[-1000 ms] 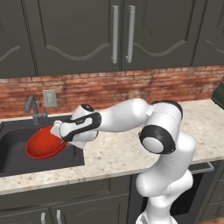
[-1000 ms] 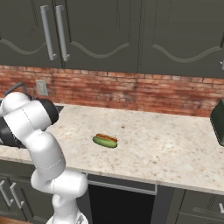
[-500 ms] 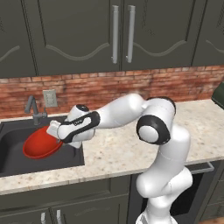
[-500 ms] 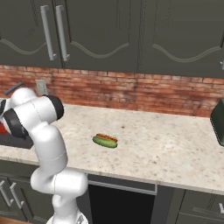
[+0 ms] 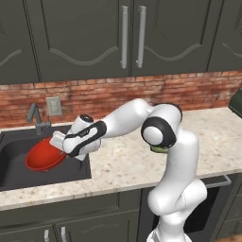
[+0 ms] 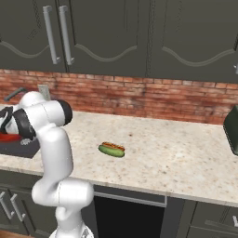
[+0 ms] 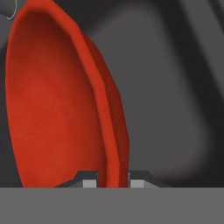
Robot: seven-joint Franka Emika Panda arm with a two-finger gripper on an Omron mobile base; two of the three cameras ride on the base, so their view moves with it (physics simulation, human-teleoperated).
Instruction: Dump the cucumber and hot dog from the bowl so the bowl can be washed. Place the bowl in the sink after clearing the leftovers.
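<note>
One risk stands out — the bowl [image 5: 43, 157], tilted low over the sink [image 5: 19, 168], has its rim pinched between the nearly closed gripper [image 7: 112, 178], apparently only at the edge, and could drop hard if released — cucumber [image 6: 110, 150] and hot dog [image 6: 114, 146] lie on the counter [image 6: 176, 158].

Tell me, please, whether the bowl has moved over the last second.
Yes. The bowl, gripped at its rim by the gripper, has shifted slightly to the left over the sink.
</note>
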